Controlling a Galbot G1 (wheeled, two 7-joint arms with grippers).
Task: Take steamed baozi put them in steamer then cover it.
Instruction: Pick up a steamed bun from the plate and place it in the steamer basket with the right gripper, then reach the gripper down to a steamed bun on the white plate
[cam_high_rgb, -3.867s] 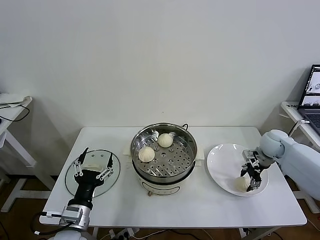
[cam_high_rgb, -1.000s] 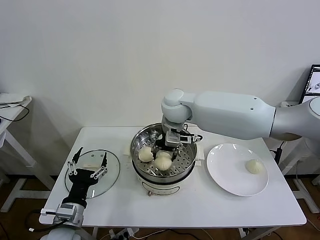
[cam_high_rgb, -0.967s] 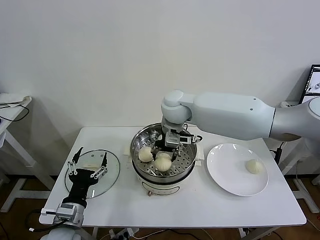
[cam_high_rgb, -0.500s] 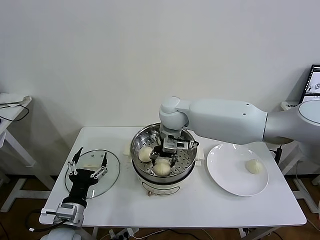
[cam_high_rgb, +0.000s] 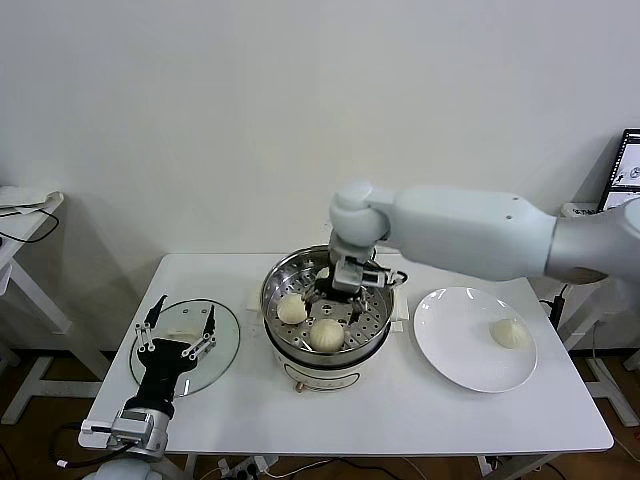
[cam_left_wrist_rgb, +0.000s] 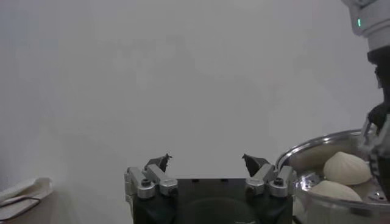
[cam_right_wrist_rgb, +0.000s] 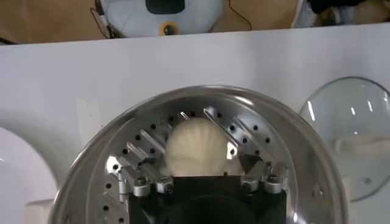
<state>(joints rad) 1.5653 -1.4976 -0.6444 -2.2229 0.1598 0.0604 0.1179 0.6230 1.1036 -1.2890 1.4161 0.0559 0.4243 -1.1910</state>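
- Left pincer (cam_high_rgb: 180, 338) hovers over the glass lid (cam_high_rgb: 186, 345) at the desk's (cam_high_rgb: 400, 410) left end, fingers spread and holding nothing; it is the nearer arm for the covering step.
- Three steamed baozi sit on the perforated tray of the steamer (cam_high_rgb: 327, 307): one on the left (cam_high_rgb: 292, 309), one at the front (cam_high_rgb: 326, 335), and a rear one mostly hidden behind the right arm.
- Right pincer (cam_high_rgb: 341, 292) hangs above the tray with its fingers spread and empty; the front bun lies directly below it in the right wrist view (cam_right_wrist_rgb: 195, 147).
- Last baozi (cam_high_rgb: 510, 333) rests on the white plate (cam_high_rgb: 450, 340), well apart to the right of that pincer, so the right arm is the nearer one.
- Round buns show no long axis.
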